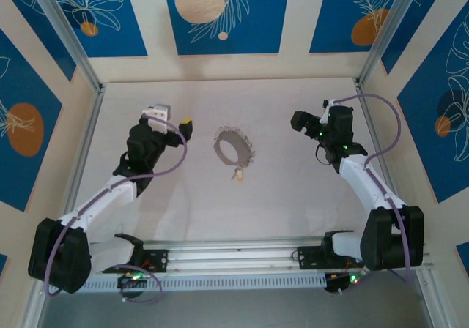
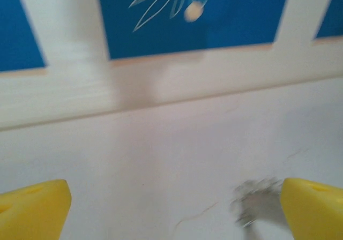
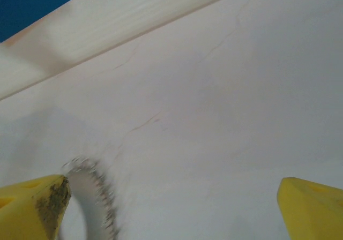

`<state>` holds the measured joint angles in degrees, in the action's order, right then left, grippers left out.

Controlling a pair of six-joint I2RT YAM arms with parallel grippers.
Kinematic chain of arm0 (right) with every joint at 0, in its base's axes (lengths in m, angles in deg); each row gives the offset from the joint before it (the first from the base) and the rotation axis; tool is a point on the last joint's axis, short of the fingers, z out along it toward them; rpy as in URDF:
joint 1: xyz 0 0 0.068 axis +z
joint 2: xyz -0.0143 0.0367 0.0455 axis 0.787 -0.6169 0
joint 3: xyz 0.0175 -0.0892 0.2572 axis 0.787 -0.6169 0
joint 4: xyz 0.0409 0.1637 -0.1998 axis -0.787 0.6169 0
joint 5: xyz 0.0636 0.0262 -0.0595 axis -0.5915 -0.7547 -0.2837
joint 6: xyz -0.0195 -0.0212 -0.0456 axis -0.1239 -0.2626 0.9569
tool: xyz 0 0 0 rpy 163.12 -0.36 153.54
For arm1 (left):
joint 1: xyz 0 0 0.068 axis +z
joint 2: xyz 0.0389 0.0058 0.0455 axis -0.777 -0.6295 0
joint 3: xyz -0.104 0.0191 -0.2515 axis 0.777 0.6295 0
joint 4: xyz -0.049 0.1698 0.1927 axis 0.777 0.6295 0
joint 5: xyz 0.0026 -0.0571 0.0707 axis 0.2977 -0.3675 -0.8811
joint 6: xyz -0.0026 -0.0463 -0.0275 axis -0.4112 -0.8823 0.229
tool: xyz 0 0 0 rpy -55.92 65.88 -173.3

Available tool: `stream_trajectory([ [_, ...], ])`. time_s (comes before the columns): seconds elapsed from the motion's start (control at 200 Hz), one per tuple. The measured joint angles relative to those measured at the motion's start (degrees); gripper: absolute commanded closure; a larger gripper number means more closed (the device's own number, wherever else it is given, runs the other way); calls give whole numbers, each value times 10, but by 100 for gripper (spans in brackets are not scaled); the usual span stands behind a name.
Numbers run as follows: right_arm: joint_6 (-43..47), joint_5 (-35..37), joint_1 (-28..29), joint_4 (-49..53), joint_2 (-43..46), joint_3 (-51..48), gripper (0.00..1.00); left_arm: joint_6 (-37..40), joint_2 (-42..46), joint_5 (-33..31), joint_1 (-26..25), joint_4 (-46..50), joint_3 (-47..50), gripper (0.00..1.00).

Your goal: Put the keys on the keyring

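We count two pincers, one ring and one key. The left pincer (image 1: 178, 125) stands with its two yellow-taped tips spread wide and nothing between them; in its own wrist view (image 2: 171, 213) the gap shows bare white counter (image 1: 293, 196). The right pincer (image 1: 300, 120) is spread just as wide and holds nothing, and in its wrist view (image 3: 171, 208) one of its two yellow tips carries a grimy patch.

The single large broad grey metal hoop fringed with small silvery pieces, the keyring (image 1: 218, 146), lies flat on the counter between the two pincers, apart from both. Blurred, it shows just inside the right-hand tip of the left pincer (image 2: 254, 197) and beside the left-hand tip of the right pincer (image 3: 102, 192).

The one tiny pale-yellow oval key (image 1: 237, 173) lies at the hoop's near rim, between the pincers and nearer the arm bases. We cannot tell whether it is threaded on.
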<state>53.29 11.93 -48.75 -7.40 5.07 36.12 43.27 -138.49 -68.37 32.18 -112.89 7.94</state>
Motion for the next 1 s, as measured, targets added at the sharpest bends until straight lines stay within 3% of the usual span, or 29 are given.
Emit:
stream_trajectory([
  [0.24, 55, 39, -22, -89, -22, -62, 1, 45, -30, -52, 61, -63, 100, 0],
  [0.54, 116, 56, -21, -165, -60, -116, 1, 57, -110, -63, 106, -201, 191, 0],
  [0.84, 153, 81, -12, -279, -61, -216, 1, 56, -197, -48, 113, -327, 206, 1],
  [1.0, 168, 71, -12, -391, -94, -255, 1, 57, -228, -34, 116, -367, 206, 0],
])
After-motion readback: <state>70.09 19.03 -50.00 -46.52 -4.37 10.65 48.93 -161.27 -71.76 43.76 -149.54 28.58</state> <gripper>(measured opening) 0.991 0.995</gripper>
